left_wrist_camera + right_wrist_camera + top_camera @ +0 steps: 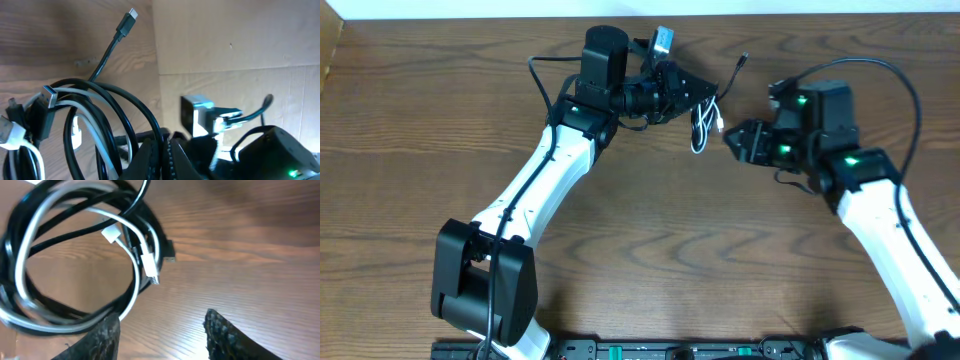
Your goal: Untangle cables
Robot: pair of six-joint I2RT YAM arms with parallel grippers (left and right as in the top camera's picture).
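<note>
The cables hang as one looped bundle (703, 125) of a white cord and a black cord. My left gripper (708, 97) is shut on a black strand of the bundle and holds it above the table. In the left wrist view the jaws (163, 152) pinch the black cord (129, 102), the white cord (97, 132) loops beside it, and a black plug end (131, 14) sticks out. My right gripper (730, 140) is open and empty just right of the bundle. In the right wrist view its fingers (162, 327) sit below the white cord (22, 260), black cord (152, 222) and white plugs (150, 266).
The wooden table (650, 250) carries nothing else. A loose black cord end (742, 62) points toward the back edge. Thick black robot wires (895, 75) arch over my right arm. A pale strip runs along the table's far edge (470, 10).
</note>
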